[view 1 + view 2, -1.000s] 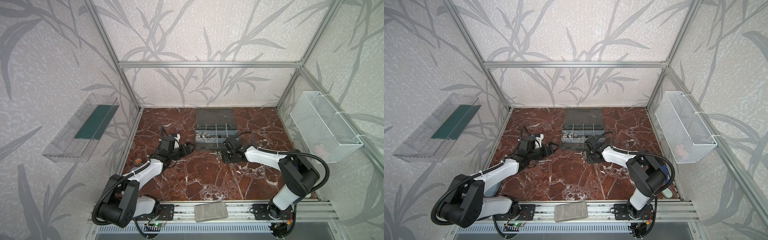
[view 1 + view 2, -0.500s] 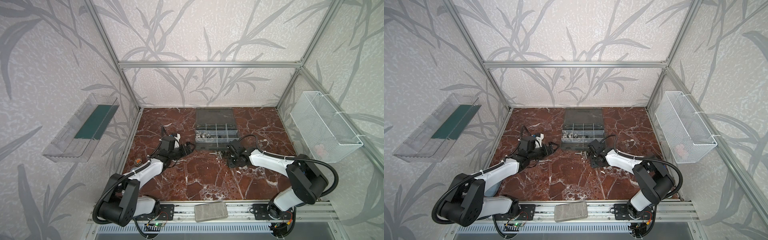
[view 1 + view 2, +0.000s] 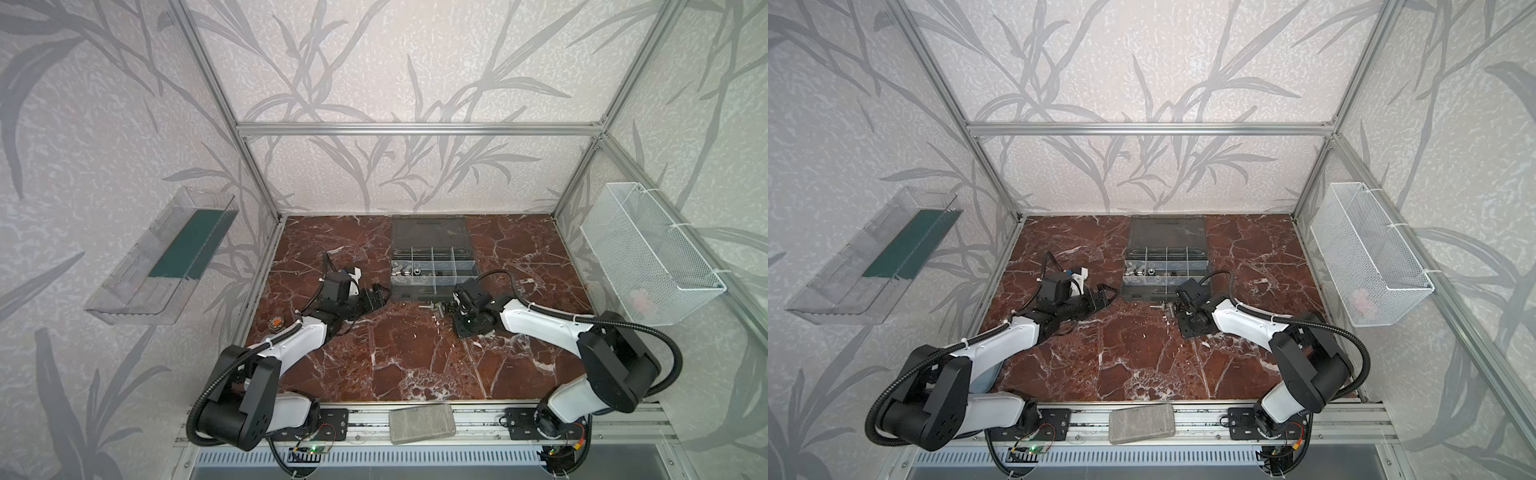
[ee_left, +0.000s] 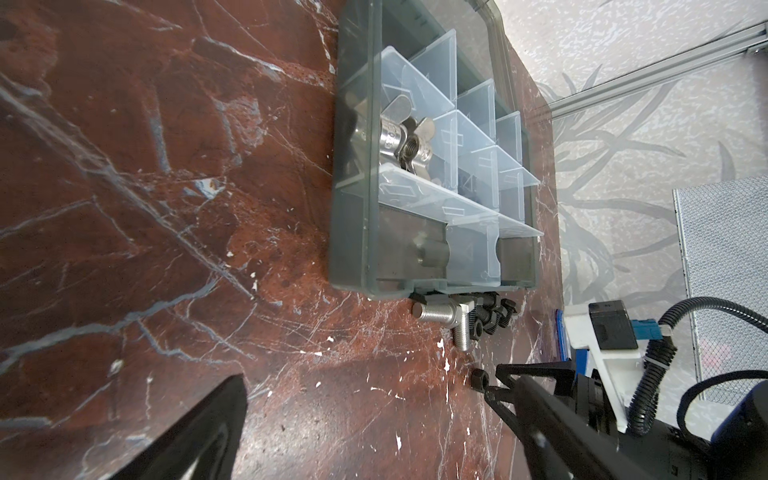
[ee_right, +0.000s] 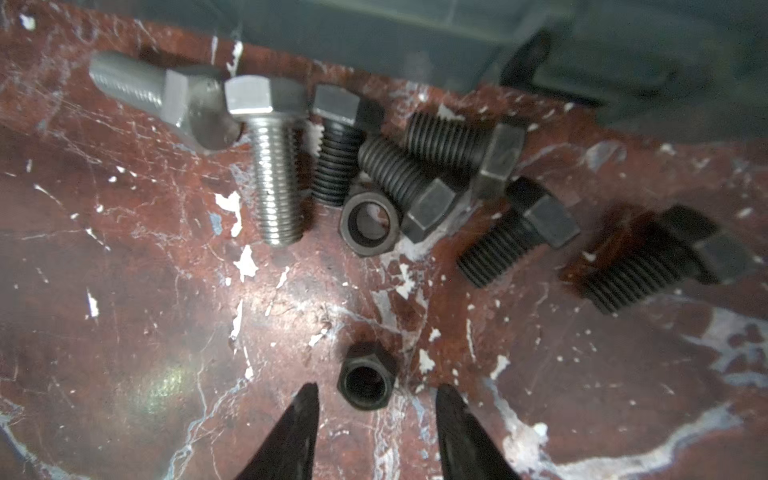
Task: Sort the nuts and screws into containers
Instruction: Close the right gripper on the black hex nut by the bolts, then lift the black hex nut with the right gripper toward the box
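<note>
Loose screws lie on the marble in front of the organizer case point(image 3: 432, 291) point(image 4: 353, 187): two silver hex bolts point(image 5: 274, 166) point(image 4: 436, 313) and several black bolts point(image 5: 419, 183). One black nut point(image 5: 370, 224) sits among them. A second black nut point(image 5: 365, 380) point(image 4: 478, 379) lies apart on the table, just ahead of and between the tips of my open right gripper point(image 5: 376, 395) point(image 3: 453, 309), untouched. Silver wing nuts point(image 4: 405, 143) fill one of the containers. My left gripper point(image 4: 378, 382) point(image 3: 384, 293) hovers wide open and empty left of the case.
The case's smoky lid point(image 3: 430, 232) lies open toward the back wall. A white mesh basket point(image 3: 648, 253) hangs on the right wall and a clear tray with green base point(image 3: 183, 249) on the left wall. A grey block point(image 3: 422, 424) rests on the front rail.
My right gripper has drawn back a little from the case and its jaws have spread wider around the lone black nut. The left arm has not moved.
</note>
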